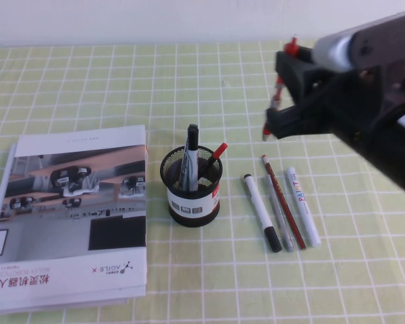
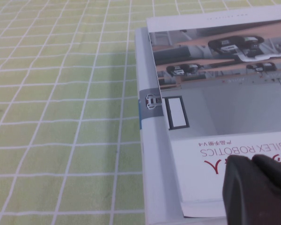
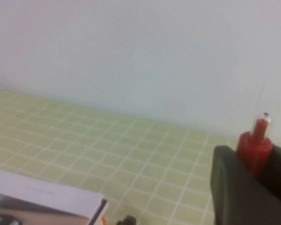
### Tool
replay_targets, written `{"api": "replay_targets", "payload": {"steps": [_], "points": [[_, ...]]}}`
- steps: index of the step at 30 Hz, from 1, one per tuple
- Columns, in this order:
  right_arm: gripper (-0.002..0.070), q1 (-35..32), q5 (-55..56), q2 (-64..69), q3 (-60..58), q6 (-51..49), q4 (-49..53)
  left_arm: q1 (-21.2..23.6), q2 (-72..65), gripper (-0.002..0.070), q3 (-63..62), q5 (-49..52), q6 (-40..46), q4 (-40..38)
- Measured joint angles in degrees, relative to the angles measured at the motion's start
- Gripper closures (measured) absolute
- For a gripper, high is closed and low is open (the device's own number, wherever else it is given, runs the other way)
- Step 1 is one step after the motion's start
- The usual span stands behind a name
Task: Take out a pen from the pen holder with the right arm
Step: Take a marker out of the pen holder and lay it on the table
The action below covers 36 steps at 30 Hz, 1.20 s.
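Holding: my right gripper [image 1: 287,94] is clamped on the red pen [image 1: 277,91], up in the air, above and to the right of the pen holder [image 1: 191,199] — the pen hangs steeply, cap up.
Left gripper [image 2: 255,187]: parked low over the booklet [image 1: 74,216], its fingers together as far as I can see.
Slip risk: I judge the hold is a narrow pinch, so a quick swing could let the pen slide out.
Drop risk: let go from this height, it could bounce into the loose pens [image 1: 283,206] or roll across the table [image 1: 88,88].
Holder risk: a low pass back could clip the pen holder and tip it.
In holder: three — a black-capped marker [image 1: 190,152], a light-bodied pen close beside it and a red-capped pen [image 1: 214,156].
On table: four loose pens, I think, lying side by side.
Others: one booklet, one holder, one pen in hand.
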State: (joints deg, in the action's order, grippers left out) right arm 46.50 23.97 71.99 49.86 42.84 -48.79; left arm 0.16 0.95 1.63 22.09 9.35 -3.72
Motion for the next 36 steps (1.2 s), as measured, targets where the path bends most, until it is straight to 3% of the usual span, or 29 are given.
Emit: {"api": "replay_targets", "payload": {"steps": [6,13,18,26,36], "points": [[0.0612,-9.2,-16.0,-1.7,0.0,0.4,-3.4,0.0,0.0,0.0681,0.0,0.0,0.0,0.0],[0.0612,-20.7,-37.4,-1.3,2.4,-22.4,16.6,0.0,0.0,0.0681,0.0,0.0,0.0,0.0],[0.0612,-26.0,-53.4,2.9,9.4,-31.3,24.7,0.0,0.0,0.0681,0.0,0.0,0.0,0.0],[0.0612,-28.2,-72.7,18.2,21.4,-34.1,28.4,0.0,0.0,0.0681,0.0,0.0,0.0,0.0],[0.0612,-28.3,-75.2,32.1,30.4,-36.8,32.5,0.0,0.0,0.0681,0.0,0.0,0.0,0.0]]}}
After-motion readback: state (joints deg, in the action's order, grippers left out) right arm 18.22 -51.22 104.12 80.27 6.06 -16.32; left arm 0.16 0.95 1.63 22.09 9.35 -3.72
